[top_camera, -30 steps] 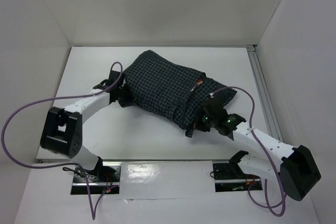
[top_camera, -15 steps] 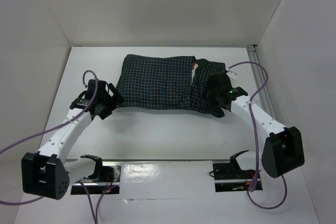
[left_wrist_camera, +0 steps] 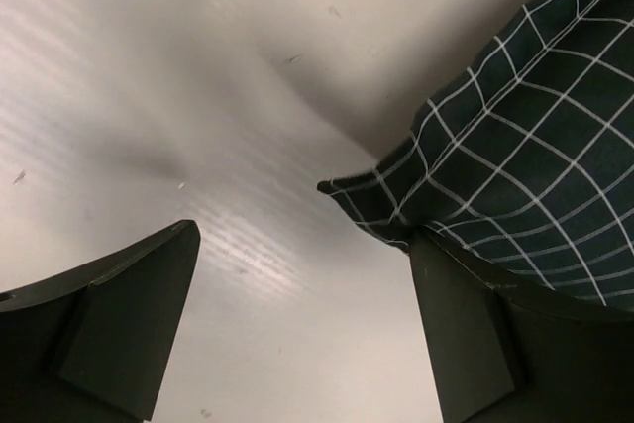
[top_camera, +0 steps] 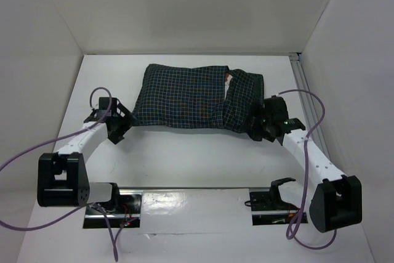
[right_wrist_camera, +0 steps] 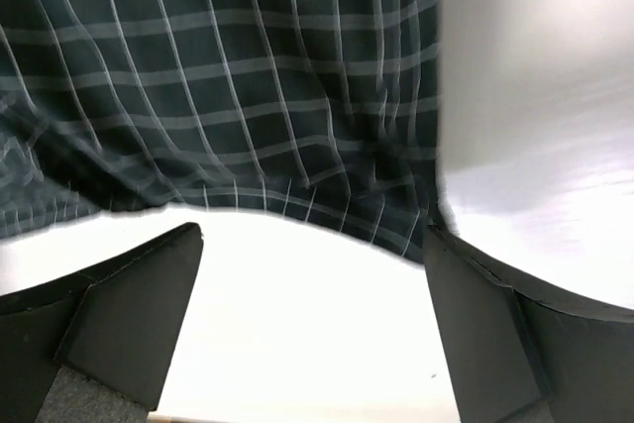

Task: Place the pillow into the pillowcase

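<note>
The dark checked pillowcase [top_camera: 184,97] lies flat and filled out at the back middle of the table. Only a sliver of the pillow [top_camera: 228,79], white with a red mark, peeks out at the case's fold near the right end. My left gripper [top_camera: 122,122] stands open at the case's near left corner [left_wrist_camera: 367,195]; in the left wrist view my left gripper [left_wrist_camera: 305,235] has the tip of that corner between its fingers. My right gripper [top_camera: 257,127] is open at the near right corner. In the right wrist view the case's hem [right_wrist_camera: 297,195] lies just beyond my right gripper [right_wrist_camera: 312,235].
A metal rail [top_camera: 308,109] runs along the table's right side. White walls enclose the left, back and right. Purple cables [top_camera: 295,97] loop off both arms. Shiny mount plates [top_camera: 184,202] sit at the near edge.
A second ago both grippers held the case bunched and raised. It now lies flat, both grippers have opened and drawn back from its corners, and the arms have swung outward.
</note>
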Robot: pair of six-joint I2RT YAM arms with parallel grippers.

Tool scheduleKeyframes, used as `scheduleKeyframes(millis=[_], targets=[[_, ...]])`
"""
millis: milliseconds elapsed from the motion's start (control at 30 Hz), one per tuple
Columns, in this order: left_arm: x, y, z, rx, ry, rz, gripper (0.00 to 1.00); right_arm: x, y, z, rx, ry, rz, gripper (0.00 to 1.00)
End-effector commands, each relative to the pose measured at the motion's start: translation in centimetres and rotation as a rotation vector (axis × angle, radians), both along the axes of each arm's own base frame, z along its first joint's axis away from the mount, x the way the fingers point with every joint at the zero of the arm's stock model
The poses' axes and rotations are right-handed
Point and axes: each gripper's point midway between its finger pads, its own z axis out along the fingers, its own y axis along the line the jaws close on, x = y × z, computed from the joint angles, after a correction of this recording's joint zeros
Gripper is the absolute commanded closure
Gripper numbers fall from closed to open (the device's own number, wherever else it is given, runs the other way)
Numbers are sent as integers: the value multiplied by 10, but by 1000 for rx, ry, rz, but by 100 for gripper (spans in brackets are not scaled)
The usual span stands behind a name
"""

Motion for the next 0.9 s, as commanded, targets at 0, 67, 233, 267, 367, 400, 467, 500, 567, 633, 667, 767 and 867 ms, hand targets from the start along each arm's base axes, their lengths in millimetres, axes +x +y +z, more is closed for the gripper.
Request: scheduleKeyframes(millis=[0,67,233,267,367,400,467,500,567,633,667,767,867], targets=[[33,-2,12,-21,-96,-33,0,-8,9,2,79,-23,44,1],[42,-7,9,-53,-113,-42,3,-9,9,-2,101,-32,38,1],[58,-15,8,-77,-173,-94,74,-2,13,-11,155,-69,45,1],[59,-17,6,-87,-148,-100,89,0,11,-10,145,-62,37,1],[60,-18,8,-91,-124,-112,100,2,-1,-18,84,-22,-13,1],[57,-18,6,-92,-110,-112,100,1,-15,-20,40,-20,-88,1],[59,-18,15,-90,-138,-113,100,-4,-25,-18,4,-32,-133,1],[59,-15,19,-77,-149,-106,100,-8,-29,-18,-1,-39,-164,1],[59,-13,28,-65,-171,-99,100,-8,-34,-13,-8,-92,-191,1],[57,-10,29,-65,-170,-90,100,-5,-30,-15,8,-86,-152,1],[55,-10,28,-66,-161,-90,100,-2,-25,-18,18,-91,-122,1],[59,-10,32,-65,-172,-90,100,8,-11,-33,46,-74,-28,1],[61,-12,36,-72,-183,-97,100,19,-3,-33,79,-119,-2,36]])
